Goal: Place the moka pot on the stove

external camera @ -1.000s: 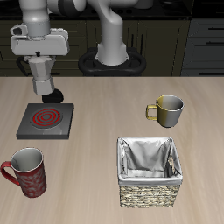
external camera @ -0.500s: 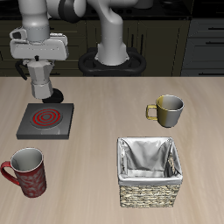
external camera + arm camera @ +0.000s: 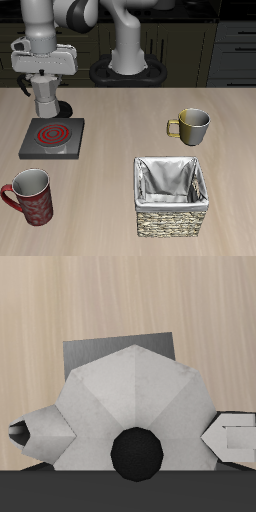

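The silver-grey moka pot hangs upright in my gripper, which is shut on its upper part. The pot is held just above the back edge of the stove, a flat dark grey plate with red coil rings and a black knob block at its back corner. In the wrist view the faceted pot with its black lid knob fills the frame between my fingers, and a grey strip of the stove shows beyond it. Whether the pot's base touches the stove I cannot tell.
A red mug stands near the table's front edge, in front of the stove. An olive-metallic mug stands at mid-table on the other side. A wicker basket with a white liner stands in front of that mug.
My gripper with the moka pot has shifted slightly sideways and sunk a little over the stove's back edge. Nothing else has moved.
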Available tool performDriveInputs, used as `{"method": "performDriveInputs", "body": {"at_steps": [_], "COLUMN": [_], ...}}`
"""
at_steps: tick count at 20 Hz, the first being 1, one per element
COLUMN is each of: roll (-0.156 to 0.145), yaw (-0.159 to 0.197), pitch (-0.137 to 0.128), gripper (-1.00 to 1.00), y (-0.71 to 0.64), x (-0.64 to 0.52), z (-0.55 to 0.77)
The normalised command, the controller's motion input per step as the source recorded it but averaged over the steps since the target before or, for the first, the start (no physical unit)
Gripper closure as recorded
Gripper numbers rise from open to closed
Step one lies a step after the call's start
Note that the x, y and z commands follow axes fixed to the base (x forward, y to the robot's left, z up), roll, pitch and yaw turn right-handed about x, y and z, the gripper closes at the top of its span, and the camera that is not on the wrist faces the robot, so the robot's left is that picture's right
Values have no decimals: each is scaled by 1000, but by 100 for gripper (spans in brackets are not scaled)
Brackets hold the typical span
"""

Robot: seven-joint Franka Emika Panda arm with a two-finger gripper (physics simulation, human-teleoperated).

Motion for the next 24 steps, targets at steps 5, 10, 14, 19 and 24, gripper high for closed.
{"method": "performDriveInputs", "body": {"at_steps": [5,10,14,19,24], "roll": [-3,-8,-7,-9,0], "yaw": [21,4,-3,-14,-4], "pitch": [10,-5,12,39,35], "gripper": [100,100,100,100,100], "y": [46,-23,-38,-32,8], "x": [137,95,73,80,65], "z": [-210,-125,-188,-307,-274]}}
